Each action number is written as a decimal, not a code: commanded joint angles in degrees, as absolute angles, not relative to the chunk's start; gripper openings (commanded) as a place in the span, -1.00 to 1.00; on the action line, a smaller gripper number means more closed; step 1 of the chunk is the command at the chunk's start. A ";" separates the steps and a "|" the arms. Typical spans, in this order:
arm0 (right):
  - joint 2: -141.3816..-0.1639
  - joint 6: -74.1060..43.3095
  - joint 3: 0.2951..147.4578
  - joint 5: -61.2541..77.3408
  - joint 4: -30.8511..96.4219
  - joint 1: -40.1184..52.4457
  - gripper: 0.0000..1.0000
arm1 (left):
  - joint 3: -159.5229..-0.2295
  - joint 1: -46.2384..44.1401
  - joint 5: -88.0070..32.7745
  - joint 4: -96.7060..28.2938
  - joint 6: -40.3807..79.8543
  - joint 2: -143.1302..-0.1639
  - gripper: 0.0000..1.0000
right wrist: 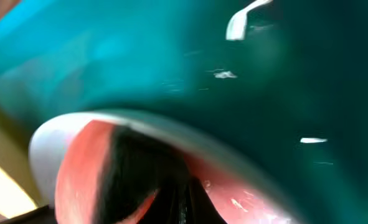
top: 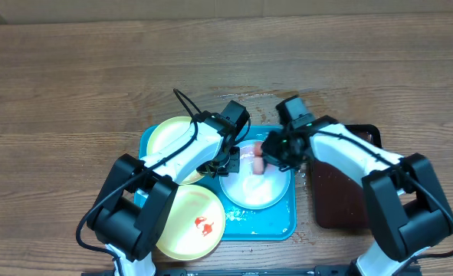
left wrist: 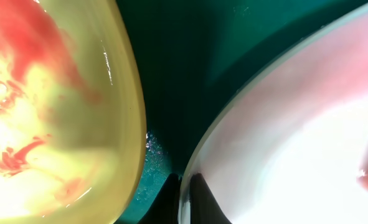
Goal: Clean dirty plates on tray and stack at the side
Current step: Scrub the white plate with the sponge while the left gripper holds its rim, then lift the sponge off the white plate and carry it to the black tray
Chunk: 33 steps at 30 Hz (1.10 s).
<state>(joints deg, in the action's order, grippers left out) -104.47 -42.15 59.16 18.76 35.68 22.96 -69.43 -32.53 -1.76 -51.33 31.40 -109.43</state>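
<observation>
On the turquoise tray (top: 284, 222) lies a pale blue-white plate (top: 257, 192). My left gripper (top: 231, 162) is shut on its left rim; in the left wrist view the black fingertips (left wrist: 199, 200) pinch the plate's edge (left wrist: 283, 143). My right gripper (top: 266, 159) is shut on a pink sponge (top: 254, 157) held down on the plate's far part. In the right wrist view pink (right wrist: 78, 180) surrounds the gripper (right wrist: 185, 202). One pale yellow plate (top: 167, 136) lies at the tray's far left. Another one (top: 192, 222), with a red smear, sits at the near left.
A dark brown-red tray (top: 341, 192) lies right of the turquoise one, under my right arm. Bare wooden table (top: 73, 92) stretches to the left and beyond. A sauce-smeared yellow plate (left wrist: 47, 112) sits close to the left of the pinched rim.
</observation>
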 commanded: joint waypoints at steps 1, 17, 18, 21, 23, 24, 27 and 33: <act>-104.92 -39.99 58.11 10.15 38.76 19.70 -0.92 | -67.57 -31.53 2.94 -52.05 31.70 -112.29 -0.92; -104.92 -26.28 58.08 11.66 55.16 19.38 -0.92 | -67.57 -31.53 2.94 -52.01 31.68 -112.29 -0.91; -104.92 -24.64 58.08 13.28 55.37 19.40 -0.92 | -67.57 -31.53 2.94 -52.01 31.68 -112.29 -0.92; -104.92 -17.80 58.08 21.56 54.59 19.66 -0.92 | -67.57 -31.53 2.94 -52.01 31.66 -112.29 -0.92; -104.92 -12.75 58.08 28.14 52.93 20.23 -0.92 | -67.57 -31.53 2.92 -51.99 31.66 -112.29 -0.91; -104.92 -11.11 58.08 31.20 51.75 20.58 -0.92 | -67.57 -31.53 2.94 -51.99 31.66 -112.29 -0.91; -104.92 -6.81 58.08 41.39 46.70 21.76 -0.92 | -67.57 -31.53 2.94 -51.99 31.68 -112.29 -0.92; -104.92 -9.61 58.11 46.81 41.15 21.93 -0.92 | -67.57 -31.53 2.94 -52.03 31.68 -112.29 -0.91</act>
<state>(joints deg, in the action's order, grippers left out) -104.33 -10.24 58.37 41.01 41.60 22.13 -69.43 -32.53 -1.67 -51.48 31.40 -109.43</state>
